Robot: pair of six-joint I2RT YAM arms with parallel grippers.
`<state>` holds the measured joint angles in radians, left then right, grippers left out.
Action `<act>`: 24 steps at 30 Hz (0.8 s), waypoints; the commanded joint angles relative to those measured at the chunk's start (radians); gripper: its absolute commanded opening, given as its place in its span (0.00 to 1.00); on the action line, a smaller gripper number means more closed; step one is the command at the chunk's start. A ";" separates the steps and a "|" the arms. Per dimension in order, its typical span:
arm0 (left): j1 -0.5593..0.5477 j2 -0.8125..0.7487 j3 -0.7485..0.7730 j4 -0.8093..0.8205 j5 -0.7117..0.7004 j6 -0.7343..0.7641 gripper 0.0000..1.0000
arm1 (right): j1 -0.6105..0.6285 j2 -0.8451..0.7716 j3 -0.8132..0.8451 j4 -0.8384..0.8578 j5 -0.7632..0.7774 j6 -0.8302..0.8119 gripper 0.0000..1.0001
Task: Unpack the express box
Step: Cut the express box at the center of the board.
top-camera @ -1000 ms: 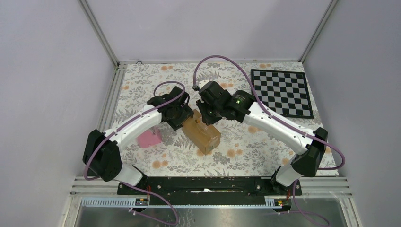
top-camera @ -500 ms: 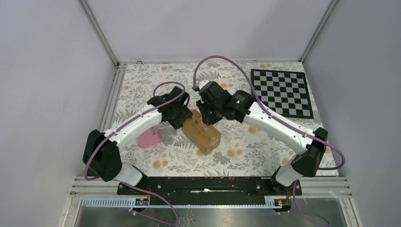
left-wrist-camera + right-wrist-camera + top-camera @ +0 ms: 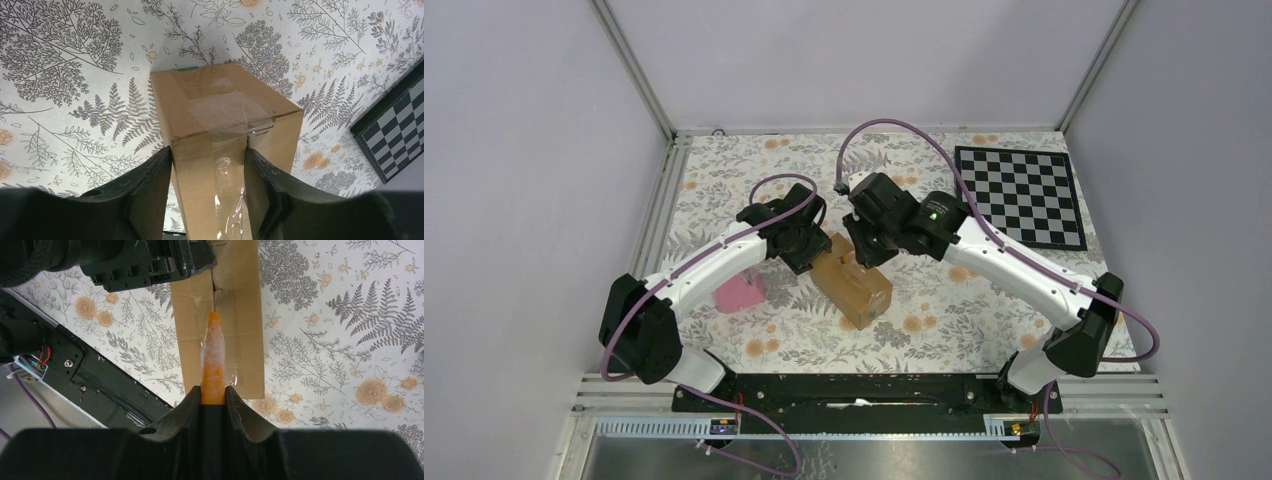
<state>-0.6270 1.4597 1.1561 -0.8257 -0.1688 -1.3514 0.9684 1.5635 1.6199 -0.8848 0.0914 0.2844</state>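
Note:
The express box [image 3: 854, 283] is a small brown taped carton lying on the floral table mat. My left gripper [image 3: 807, 248] is shut on its far-left end; in the left wrist view [image 3: 207, 155] the black fingers [image 3: 150, 185] press both sides of the box [image 3: 220, 115]. My right gripper [image 3: 864, 250] is shut on the slim orange cutter [image 3: 213, 360]. The cutter's tip rests on the top seam of the box [image 3: 240, 315], with clear tape bunched round the blade. The box's flaps are closed.
A pink wedge-shaped object [image 3: 738, 292] lies on the mat left of the box, under my left arm. A black-and-white chessboard [image 3: 1021, 194] lies at the back right. Metal frame rails run along the left and near edges.
My right arm has shifted slightly right and toward the near side with the cutter. The box and my left gripper hold nearly still.

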 commanded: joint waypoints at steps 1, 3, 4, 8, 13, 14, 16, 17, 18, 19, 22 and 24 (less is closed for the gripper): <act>0.008 -0.014 0.022 -0.026 -0.043 -0.047 0.46 | 0.014 -0.056 -0.012 -0.079 -0.048 -0.005 0.00; 0.010 -0.017 0.018 -0.026 -0.046 -0.050 0.46 | 0.015 -0.057 -0.013 -0.086 -0.054 -0.008 0.00; 0.012 -0.018 0.017 -0.026 -0.046 -0.050 0.46 | 0.016 -0.056 -0.014 -0.088 -0.057 -0.008 0.00; 0.019 -0.018 0.014 -0.025 -0.045 -0.048 0.45 | 0.021 -0.054 -0.019 -0.097 -0.070 -0.013 0.00; 0.024 -0.020 0.014 -0.025 -0.044 -0.045 0.45 | 0.024 -0.057 -0.025 -0.100 -0.050 -0.012 0.00; 0.024 -0.020 0.012 -0.024 -0.043 -0.045 0.45 | 0.024 -0.058 -0.024 -0.103 -0.049 -0.011 0.00; 0.025 -0.020 0.011 -0.024 -0.044 -0.045 0.45 | 0.025 -0.058 -0.023 -0.109 -0.044 -0.014 0.00; 0.027 -0.020 0.009 -0.024 -0.044 -0.043 0.45 | 0.026 -0.059 -0.023 -0.112 -0.041 -0.016 0.00; 0.028 -0.020 0.007 -0.022 -0.042 -0.042 0.45 | 0.026 -0.059 -0.025 -0.116 -0.038 -0.017 0.00; 0.031 -0.019 0.008 -0.020 -0.040 -0.039 0.45 | 0.027 -0.061 -0.029 -0.117 -0.035 -0.019 0.00; 0.034 -0.019 0.009 -0.020 -0.041 -0.033 0.45 | 0.028 -0.064 -0.033 -0.124 -0.037 -0.023 0.00; 0.037 -0.020 0.009 -0.020 -0.043 -0.029 0.45 | 0.029 -0.066 -0.033 -0.131 -0.036 -0.025 0.00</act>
<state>-0.6136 1.4597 1.1561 -0.8295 -0.1608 -1.3518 0.9806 1.5368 1.5993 -0.9245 0.0849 0.2783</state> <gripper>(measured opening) 0.511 0.263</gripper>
